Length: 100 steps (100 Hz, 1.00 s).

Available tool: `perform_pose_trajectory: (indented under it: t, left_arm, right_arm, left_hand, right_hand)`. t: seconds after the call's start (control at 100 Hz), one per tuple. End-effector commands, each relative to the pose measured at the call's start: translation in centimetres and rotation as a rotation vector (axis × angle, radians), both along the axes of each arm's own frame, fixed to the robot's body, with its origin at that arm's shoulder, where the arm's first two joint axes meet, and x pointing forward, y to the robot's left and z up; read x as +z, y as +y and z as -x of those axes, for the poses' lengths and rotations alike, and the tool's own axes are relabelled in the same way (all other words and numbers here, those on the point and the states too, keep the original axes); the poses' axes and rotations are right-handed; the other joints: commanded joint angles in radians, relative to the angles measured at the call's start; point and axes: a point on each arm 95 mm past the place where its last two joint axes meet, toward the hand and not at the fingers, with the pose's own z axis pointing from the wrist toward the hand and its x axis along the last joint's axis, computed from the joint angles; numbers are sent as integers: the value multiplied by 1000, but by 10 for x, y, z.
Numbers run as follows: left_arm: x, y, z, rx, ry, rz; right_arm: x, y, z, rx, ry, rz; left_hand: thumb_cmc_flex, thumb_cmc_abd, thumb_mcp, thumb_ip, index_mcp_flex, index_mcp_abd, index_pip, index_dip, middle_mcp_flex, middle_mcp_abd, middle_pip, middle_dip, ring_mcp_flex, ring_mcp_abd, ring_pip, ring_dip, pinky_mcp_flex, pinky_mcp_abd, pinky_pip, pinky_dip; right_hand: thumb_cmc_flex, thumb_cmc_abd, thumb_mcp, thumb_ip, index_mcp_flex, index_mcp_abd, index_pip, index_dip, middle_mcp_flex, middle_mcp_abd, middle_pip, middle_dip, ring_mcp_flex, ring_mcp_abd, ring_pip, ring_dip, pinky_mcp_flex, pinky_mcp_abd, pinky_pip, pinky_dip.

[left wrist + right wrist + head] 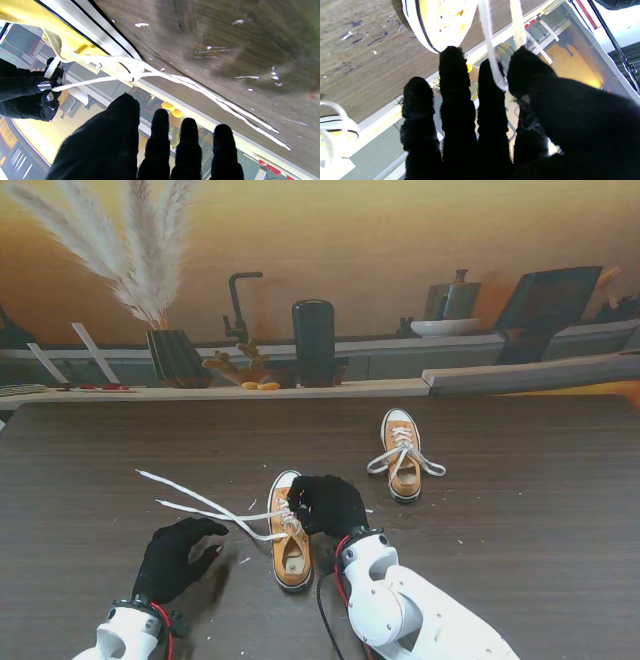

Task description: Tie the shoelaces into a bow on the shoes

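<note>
The near orange shoe (292, 548) lies with its white toe pointing away from me. Its two white laces (200, 505) trail loose over the table to the left. My right hand (328, 505) sits over the shoe's lace area, thumb and a finger pinching one lace (495, 67) close to the shoe (440, 22). The left wrist view shows that pinch (48, 81) and both laces (200, 90) running out across the table. My left hand (176, 558) hovers open to the left of the shoe, just short of the laces, holding nothing. A second orange shoe (403, 456) farther right has its laces looped.
The dark wooden table (520, 510) carries small white flecks. Along its far edge runs a pale ledge (300, 391) in front of a kitchen backdrop with a vase of pampas grass (176, 356) and a black cylinder (314, 343).
</note>
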Motion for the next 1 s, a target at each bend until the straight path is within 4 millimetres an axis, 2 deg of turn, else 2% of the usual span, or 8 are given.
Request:
perform_pose_trajectory:
  t: [0.0,0.11,0.18,0.26,0.42,0.62,0.77,0.99]
  left_arm:
    - [0,-3,0,-16,13,4]
    - [0,-4,0,-18,16,3]
    - [0,-5,0,-19,18,4]
    - [0,-5,0,-20,20,2]
    - [0,-6,-1,-22,21,-4]
    - [0,-6,-1,-21,18,-9]
    - [0,-6,-1,-20,18,-10]
    - [0,-6,0,-18,21,-16]
  right_arm:
    - [0,-1,4,9,28,-50]
    - [1,-5,9,20,67,-114]
    - [1,-10,11,32,80,-121]
    - [2,-17,14,46,88,-93]
    - [1,-27,18,59,94,-6]
    - [-3,-32,18,54,103,62]
    - [-6,-32,17,51,124,82]
    - [-9,-36,16,-7,135,156]
  left_hand:
    - [49,12,-2,-23,29,-44,11,3,7,-29,15,27,24,-18,14,28,-10,-27,18,-11]
    - [52,16,-3,-24,27,-49,12,4,8,-31,16,28,26,-19,16,29,-9,-27,19,-11]
    - [55,17,-3,-24,26,-41,10,2,8,-30,16,28,26,-19,17,29,-9,-28,20,-11]
    - [59,22,-4,-25,24,-41,9,0,9,-30,17,28,26,-19,17,29,-9,-28,21,-11]
    - [63,23,-8,-27,25,-41,9,-1,9,-30,17,28,26,-18,18,29,-9,-27,23,-11]
    - [68,23,-11,-29,31,-43,13,0,13,-31,19,29,28,-19,20,29,-8,-27,25,-11]
    - [73,27,-13,-30,31,-42,12,-3,13,-28,19,29,28,-16,20,29,-9,-27,26,-12]
    - [83,29,-18,-33,38,-25,11,-9,16,-27,21,30,28,-17,21,29,-8,-27,28,-12]
  right_hand:
    - [41,-69,18,-54,-10,10,61,-21,49,-32,41,6,45,-13,-1,10,15,13,6,-12]
    - [74,-26,18,-32,-106,38,48,-27,-23,-44,158,81,13,-7,5,23,-36,-6,1,-4]
    - [70,25,27,-16,-183,118,-209,-99,-120,-49,235,154,-48,-9,8,56,-98,-24,-7,23]
    - [58,41,38,-16,-156,146,-429,-94,-235,-47,303,259,-131,-17,48,77,-155,-39,-12,42]
    - [47,52,37,-19,-75,167,-523,-143,-346,-24,374,379,-235,-23,167,73,-207,-48,-11,55]
    - [49,88,28,-20,-31,192,-445,-297,-344,12,389,411,-242,-13,219,51,-195,-35,-7,48]
    - [48,112,31,-26,-22,214,-437,-312,-340,28,395,420,-239,-7,239,60,-192,-25,6,54]
    - [13,124,23,-17,-7,194,-252,-385,-272,31,388,423,-190,-11,257,55,-151,3,33,52]
